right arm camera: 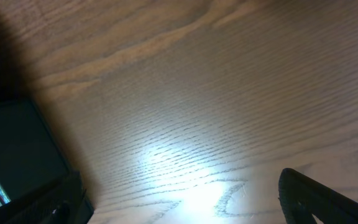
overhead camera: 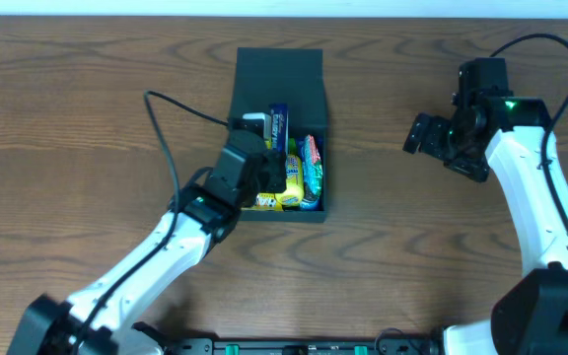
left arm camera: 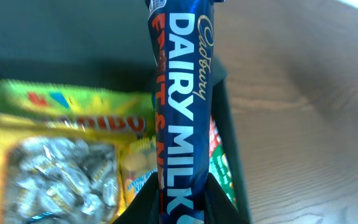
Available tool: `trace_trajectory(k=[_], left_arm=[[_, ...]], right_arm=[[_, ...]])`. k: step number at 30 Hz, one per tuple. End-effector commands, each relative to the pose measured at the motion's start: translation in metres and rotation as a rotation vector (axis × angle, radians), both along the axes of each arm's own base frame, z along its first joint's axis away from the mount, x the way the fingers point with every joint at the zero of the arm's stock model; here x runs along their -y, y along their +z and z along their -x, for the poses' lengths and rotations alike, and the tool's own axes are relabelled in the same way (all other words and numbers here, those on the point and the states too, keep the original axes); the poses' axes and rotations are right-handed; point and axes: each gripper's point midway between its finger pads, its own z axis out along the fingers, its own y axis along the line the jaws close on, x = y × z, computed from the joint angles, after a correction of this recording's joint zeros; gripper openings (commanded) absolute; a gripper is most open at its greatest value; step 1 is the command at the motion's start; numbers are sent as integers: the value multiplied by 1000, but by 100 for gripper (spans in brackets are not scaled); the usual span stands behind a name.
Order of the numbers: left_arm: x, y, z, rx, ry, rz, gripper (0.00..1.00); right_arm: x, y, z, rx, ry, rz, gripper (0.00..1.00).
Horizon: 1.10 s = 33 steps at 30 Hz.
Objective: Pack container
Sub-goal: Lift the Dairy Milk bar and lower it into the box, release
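The dark teal container (overhead camera: 319,104) sits mid-table with its flap lid (overhead camera: 279,61) open toward the far side. Inside lie a yellow sweets bag (overhead camera: 291,187) and a red-green packet (overhead camera: 311,168). My left gripper (overhead camera: 264,148) is over the container's left half, shut on a blue Dairy Milk bar (overhead camera: 278,126) that stands up between its fingers; the left wrist view shows the bar (left arm camera: 182,106) above the yellow bag (left arm camera: 61,162). My right gripper (overhead camera: 424,133) is open and empty over bare table, right of the container (right arm camera: 17,143).
A black cable (overhead camera: 171,108) loops over the table left of the container. The wood table (overhead camera: 412,247) runs out to all sides.
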Motion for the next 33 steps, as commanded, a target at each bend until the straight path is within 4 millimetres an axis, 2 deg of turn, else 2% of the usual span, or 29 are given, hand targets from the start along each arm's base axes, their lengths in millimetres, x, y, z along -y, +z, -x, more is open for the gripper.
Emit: trace_trajectory(k=[1, 3, 6, 10, 12, 16, 18, 25, 29, 33], left_arm=[[3, -1, -6, -22, 41, 30, 6], [-3, 2, -12, 14, 62, 2, 6], [2, 17, -22, 187, -88, -117, 13], [11, 27, -22, 407, -410, -399, 14], [9, 25, -20, 500, -560, -568, 10], [-7, 21, -28, 659, -784, -949, 6], [-14, 22, -32, 700, -850, -1068, 6], [-45, 11, -50, 691, -909, -1210, 6], [-43, 6, -52, 744, -1018, -1308, 6], [-43, 5, -52, 747, -1035, -1320, 6]], right_arm=[[2, 6, -1, 16, 11, 1, 99], [2, 6, -1, 16, 18, 3, 99], [2, 6, -2, 18, 17, 3, 99], [2, 6, -2, 19, 18, 3, 99], [2, 6, -2, 19, 17, 4, 99], [4, 6, -2, 20, 16, 10, 99], [4, 6, -2, 20, 16, 10, 99], [3, 7, -5, 32, 16, 10, 99], [3, 7, -6, 36, 16, 10, 99], [3, 7, -6, 36, 15, 10, 99]])
